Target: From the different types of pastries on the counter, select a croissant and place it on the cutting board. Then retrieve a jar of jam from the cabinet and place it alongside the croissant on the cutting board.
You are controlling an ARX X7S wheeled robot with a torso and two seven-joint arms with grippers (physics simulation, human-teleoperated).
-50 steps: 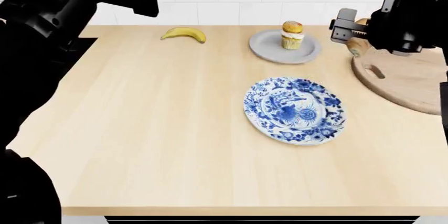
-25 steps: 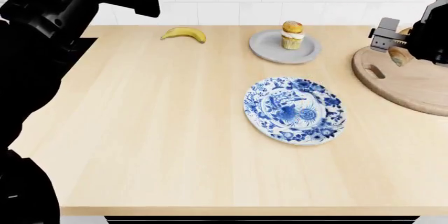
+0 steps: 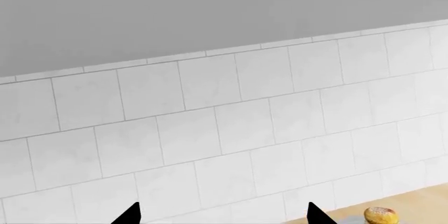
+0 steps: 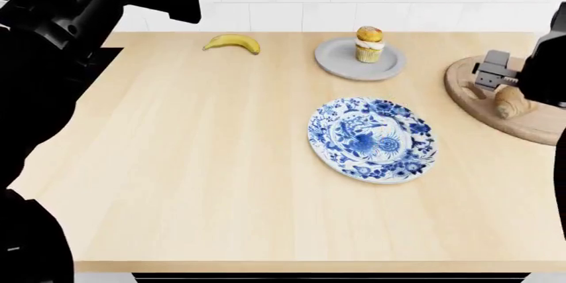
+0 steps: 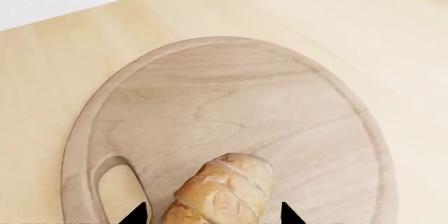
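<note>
1. While aimed at wall tiles (image 3: 210, 129), left gripper (image 3: 222, 214): jaws parted, empty, far from croissant.
2. Head: right gripper (image 4: 506, 91) over cutting board (image 4: 478, 101), nearer arm.
3. Right wrist: croissant (image 5: 220, 190) clamped between jaws, long axis running outward from them, above board; touching or not, cannot tell.

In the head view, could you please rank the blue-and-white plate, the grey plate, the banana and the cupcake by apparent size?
Largest to smallest:
1. blue-and-white plate
2. grey plate
3. banana
4. cupcake

The grey plate sits farther from the camera than the patterned one, so the true gap may be smaller than it looks.
</note>
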